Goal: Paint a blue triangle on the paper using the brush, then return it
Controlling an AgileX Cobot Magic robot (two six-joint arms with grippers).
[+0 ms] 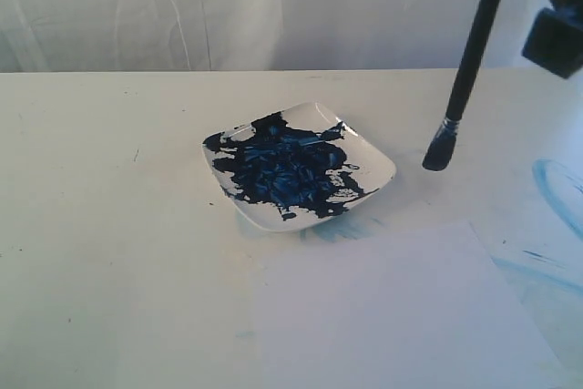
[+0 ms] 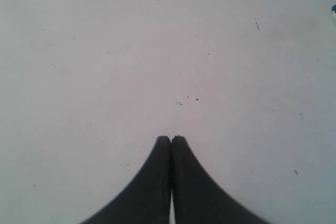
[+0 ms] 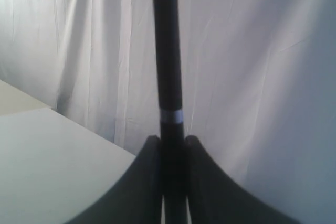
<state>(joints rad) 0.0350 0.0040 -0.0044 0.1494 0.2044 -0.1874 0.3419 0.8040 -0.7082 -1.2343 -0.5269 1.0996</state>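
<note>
exterior overlooks table (image 1: 91, 225), right wrist sights along brush (image 3: 168, 51)

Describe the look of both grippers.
The left gripper has two matte black fingers, broad at the base and curving in to narrow rounded tips. The right gripper looks the same. No cables or markings show. In the exterior view only a black blocky part of the right arm appears.

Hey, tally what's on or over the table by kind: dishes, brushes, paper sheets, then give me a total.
dish: 1
brush: 1
paper sheet: 1
Total: 3
</note>
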